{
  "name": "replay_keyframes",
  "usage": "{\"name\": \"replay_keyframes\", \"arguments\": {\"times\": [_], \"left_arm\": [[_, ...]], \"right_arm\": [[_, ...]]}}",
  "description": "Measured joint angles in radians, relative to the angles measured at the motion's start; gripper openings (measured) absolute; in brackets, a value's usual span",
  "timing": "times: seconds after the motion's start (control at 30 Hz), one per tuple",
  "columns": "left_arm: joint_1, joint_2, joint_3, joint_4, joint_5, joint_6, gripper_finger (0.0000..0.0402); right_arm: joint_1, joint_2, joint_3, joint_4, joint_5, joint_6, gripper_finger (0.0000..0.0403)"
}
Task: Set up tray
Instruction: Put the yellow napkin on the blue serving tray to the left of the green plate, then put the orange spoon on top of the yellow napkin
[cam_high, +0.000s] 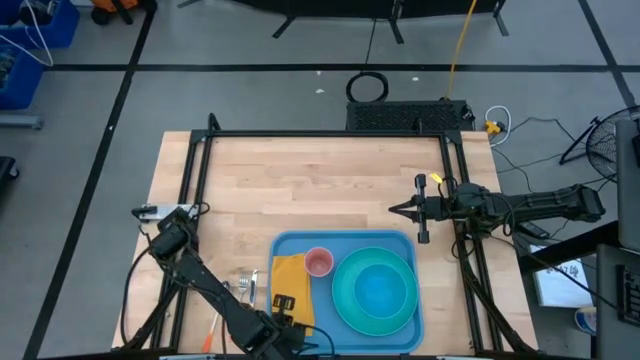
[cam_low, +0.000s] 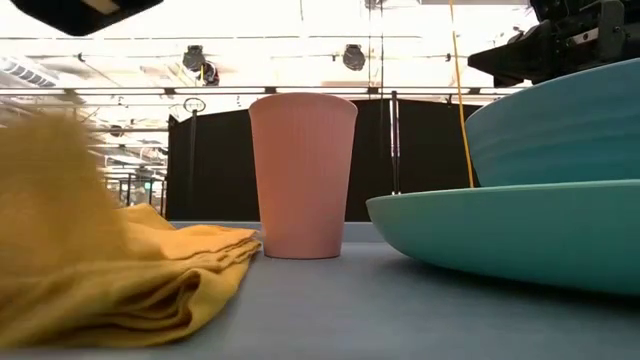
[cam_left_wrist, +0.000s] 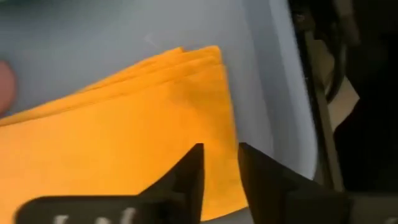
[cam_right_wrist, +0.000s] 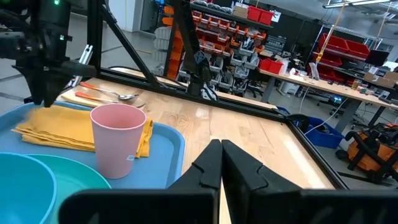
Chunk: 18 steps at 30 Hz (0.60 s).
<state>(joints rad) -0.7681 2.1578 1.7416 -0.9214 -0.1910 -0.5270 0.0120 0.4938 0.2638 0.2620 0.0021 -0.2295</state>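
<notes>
A light wooden table (cam_high: 300, 180) fills the scene. The left gripper (cam_high: 283, 305) hovers over the near end of a folded yellow napkin (cam_high: 290, 280), fingers slightly parted, holding nothing. The napkin, a pink cup (cam_high: 318, 262) and a teal bowl (cam_high: 380, 288) sit on the tray (cam_high: 300, 243) at the table's near edge. The right gripper (cam_high: 393, 210) waits closed and empty at far right.

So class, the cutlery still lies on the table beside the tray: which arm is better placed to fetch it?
Probably the left. Its gripper hovers over the yellow napkin on the tray, close to the cutlery. The right gripper waits beyond the tray's far side, farther from it.
</notes>
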Motion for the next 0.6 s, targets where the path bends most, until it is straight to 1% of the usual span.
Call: {"name": "replay_keyframes", "arguments": {"times": [0.17, 0.23, 0.3, 0.37, 0.47, 0.53, 0.6], "left_arm": [[0.000, -0.045, -0.001, -0.043, -0.032, -0.024, 0.0149], [0.001, -0.064, 0.000, -0.094, -0.053, -0.056, 0.0156], [-0.001, -0.084, 0.000, -0.145, -0.093, -0.072, 0.0154], [-0.013, -0.113, 0.000, -0.186, -0.165, -0.083, 0.0140], [-0.036, -0.158, -0.012, -0.217, -0.276, -0.106, 0.0106], [-0.051, -0.203, -0.048, -0.234, -0.333, -0.160, 0.0075], [-0.062, -0.274, -0.117, -0.235, -0.389, -0.242, 0.0040]], "right_arm": [[0.000, 0.000, 0.000, 0.000, 0.000, 0.000, 0.0000], [0.000, 0.000, 0.000, 0.001, 0.000, -0.001, 0.0000], [0.000, 0.000, 0.000, 0.001, 0.000, -0.009, 0.0000], [0.000, 0.000, 0.000, 0.001, 0.000, -0.021, 0.0000], [0.000, 0.000, 0.000, 0.004, 0.000, -0.026, 0.0000], [0.000, 0.000, 0.000, 0.007, 0.000, -0.033, 0.0000], [0.000, 0.000, 0.000, 0.007, 0.000, -0.048, 0.0000]]}}
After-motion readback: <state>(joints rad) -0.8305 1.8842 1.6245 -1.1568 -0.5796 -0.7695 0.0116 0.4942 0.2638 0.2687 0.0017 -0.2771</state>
